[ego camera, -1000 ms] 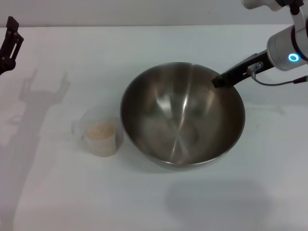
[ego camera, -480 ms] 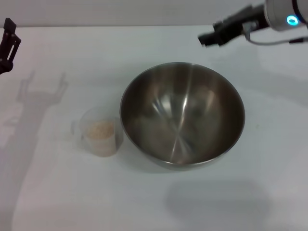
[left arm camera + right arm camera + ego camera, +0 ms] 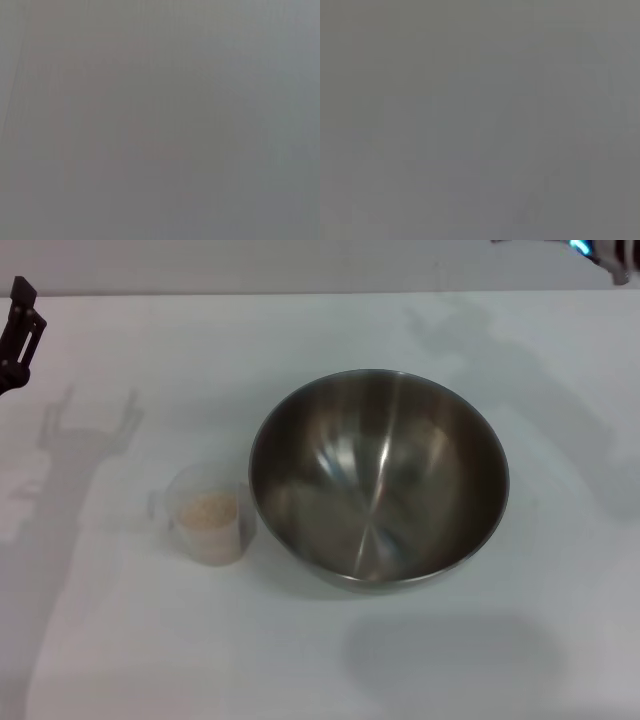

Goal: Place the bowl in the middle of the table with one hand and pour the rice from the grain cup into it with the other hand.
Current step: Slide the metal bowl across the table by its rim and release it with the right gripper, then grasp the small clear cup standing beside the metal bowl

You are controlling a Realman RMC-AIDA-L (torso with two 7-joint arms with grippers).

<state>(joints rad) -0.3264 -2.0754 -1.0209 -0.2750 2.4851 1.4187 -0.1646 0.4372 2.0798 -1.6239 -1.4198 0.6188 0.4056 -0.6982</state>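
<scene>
Steel bowl (image 3: 379,480) sits upright beside rice-filled grain cup (image 3: 207,513); left pincer is open

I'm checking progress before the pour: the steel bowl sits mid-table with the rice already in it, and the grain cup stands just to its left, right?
Not quite. The head view shows the bowl empty; the rice is in the grain cup. The rest holds: the bowl sits mid-table, with the cup just left of it.

- Large round stainless-steel bowl (image 3: 379,478) sits upright mid-table, shiny inside.
- Small clear plastic grain cup (image 3: 206,513) stands upright just left of it, holding pale beige rice (image 3: 207,509).
- Plain white table (image 3: 300,660) underneath.
</scene>
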